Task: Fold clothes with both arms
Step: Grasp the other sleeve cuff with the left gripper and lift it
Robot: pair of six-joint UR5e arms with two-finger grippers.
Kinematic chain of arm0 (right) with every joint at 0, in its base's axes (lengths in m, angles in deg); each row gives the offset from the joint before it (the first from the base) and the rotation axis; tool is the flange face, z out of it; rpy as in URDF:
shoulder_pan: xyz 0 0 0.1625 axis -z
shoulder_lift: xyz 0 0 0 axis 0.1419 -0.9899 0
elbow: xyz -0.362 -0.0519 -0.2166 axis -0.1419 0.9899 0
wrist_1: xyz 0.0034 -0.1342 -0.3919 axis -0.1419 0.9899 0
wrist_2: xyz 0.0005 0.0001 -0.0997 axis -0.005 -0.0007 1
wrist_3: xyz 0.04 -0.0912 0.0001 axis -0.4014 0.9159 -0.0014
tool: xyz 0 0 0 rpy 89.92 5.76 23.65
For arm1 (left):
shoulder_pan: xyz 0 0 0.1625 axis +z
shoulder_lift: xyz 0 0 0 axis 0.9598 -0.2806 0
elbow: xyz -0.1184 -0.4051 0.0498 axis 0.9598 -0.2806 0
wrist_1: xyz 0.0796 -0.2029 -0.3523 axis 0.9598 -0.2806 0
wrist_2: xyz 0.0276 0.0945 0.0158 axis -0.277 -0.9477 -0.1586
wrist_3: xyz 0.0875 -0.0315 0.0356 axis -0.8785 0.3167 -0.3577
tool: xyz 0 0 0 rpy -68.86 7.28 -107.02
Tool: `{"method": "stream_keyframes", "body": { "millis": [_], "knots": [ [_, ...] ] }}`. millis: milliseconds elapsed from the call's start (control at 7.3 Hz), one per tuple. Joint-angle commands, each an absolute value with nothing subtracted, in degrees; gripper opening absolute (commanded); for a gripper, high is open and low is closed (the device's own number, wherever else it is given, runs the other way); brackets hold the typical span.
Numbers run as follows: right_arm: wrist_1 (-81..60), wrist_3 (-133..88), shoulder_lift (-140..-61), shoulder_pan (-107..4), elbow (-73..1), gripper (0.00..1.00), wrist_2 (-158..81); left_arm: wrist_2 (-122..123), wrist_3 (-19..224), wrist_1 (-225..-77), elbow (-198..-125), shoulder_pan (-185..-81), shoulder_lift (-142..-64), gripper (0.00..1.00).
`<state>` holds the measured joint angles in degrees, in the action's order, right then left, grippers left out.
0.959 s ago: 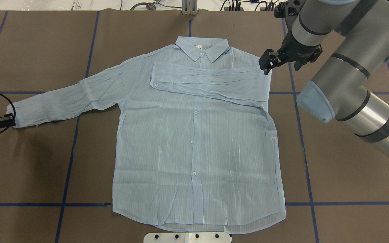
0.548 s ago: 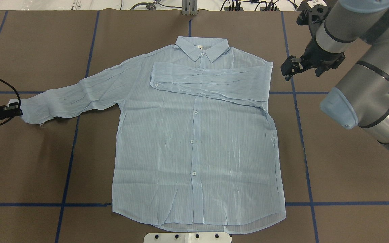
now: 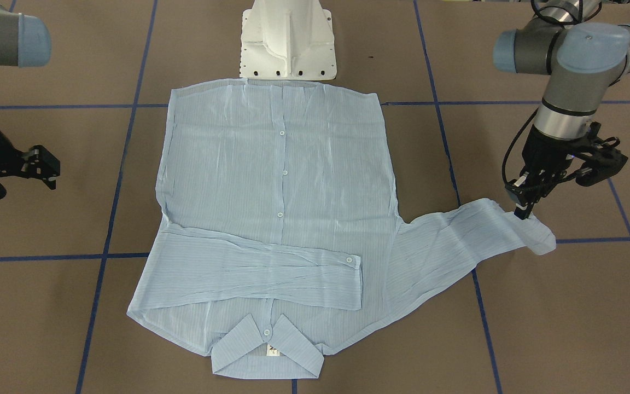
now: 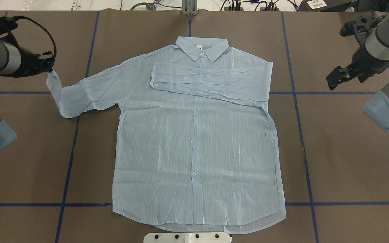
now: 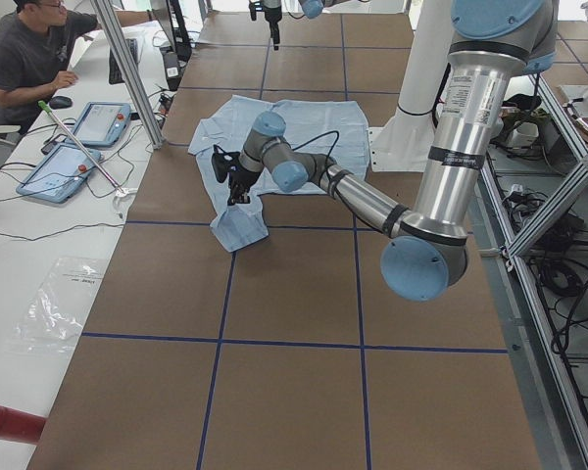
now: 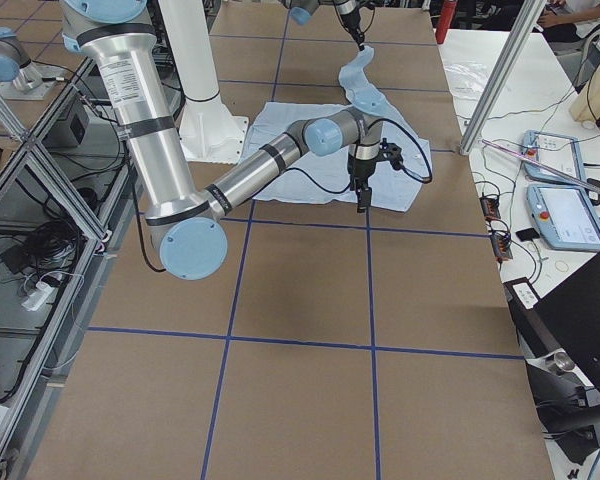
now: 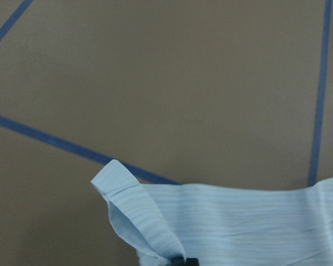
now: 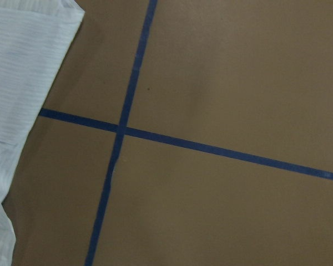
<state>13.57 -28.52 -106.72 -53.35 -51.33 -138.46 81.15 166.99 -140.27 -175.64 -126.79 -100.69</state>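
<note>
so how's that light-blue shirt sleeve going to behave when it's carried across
Probably very floppy: the thin light-blue pinstriped shirt's sleeve droops and curls below the left jaws. Likely light, since one pinch lifts the cuff. It may wrinkle; creases already show.

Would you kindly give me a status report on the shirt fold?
Left gripper shut on sleeve cuff, lifted off table. Right gripper open, empty, clear of shirt. Other sleeve already folded across chest. Nothing in the way.

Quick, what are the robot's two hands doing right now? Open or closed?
Left gripper: closed, pinching the end of the sleeve.
Right gripper: open, holding nothing, off to the side of the shirt.
</note>
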Motion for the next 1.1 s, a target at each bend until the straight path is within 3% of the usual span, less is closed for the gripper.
{"method": "stream_keyframes", "body": {
  "millis": [0,548,959],
  "knots": [
    [13.39,-24.68,-110.52,-57.31,-51.65,1.0,-143.19,82.72,174.45,-125.86,-176.13,-126.62,-114.33,0.0],
    [13.39,-24.94,-111.76,-57.67,-51.65,1.0,-143.3,93.19,200.63,-126.25,-171.84,-125.74,-129.73,0.0],
    [13.3,-24.76,-112.38,-57.59,-51.39,1.0,-143.3,93.11,212.26,-131.95,-169.98,-122.84,-131.6,0.0]
  ]
}}
